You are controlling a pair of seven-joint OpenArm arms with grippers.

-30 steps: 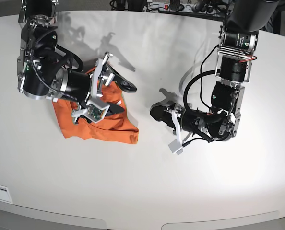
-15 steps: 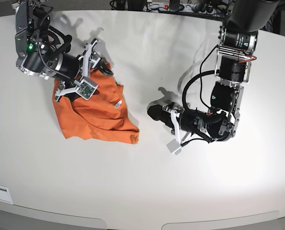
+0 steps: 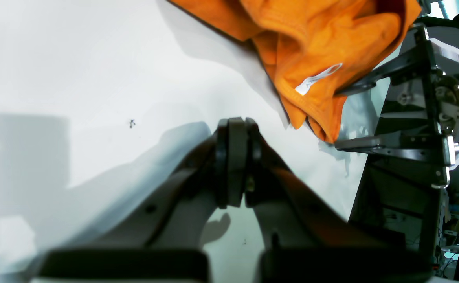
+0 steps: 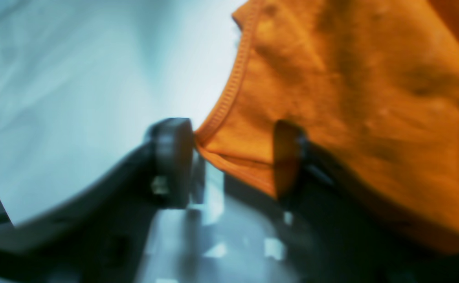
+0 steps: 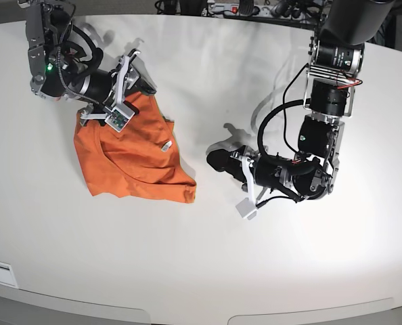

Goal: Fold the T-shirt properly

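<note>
Right gripper [image 5: 139, 84] at far left of the base view, over the upper edge of the T-shirt [image 5: 137, 159]. Jaws parted, hemmed edge of the orange cloth lying between the two pads [image 4: 172, 159]; not pinched, gap visible either side in the wrist view. T-shirt crumpled in a loose heap on the white table [image 5: 208, 271], left of centre, small white label [image 5: 166, 145] showing near its right side. Left gripper [image 5: 218, 160] further right, well above bare table just beside the shirt's right edge, jaws pressed fully together, nothing between them.
</note>
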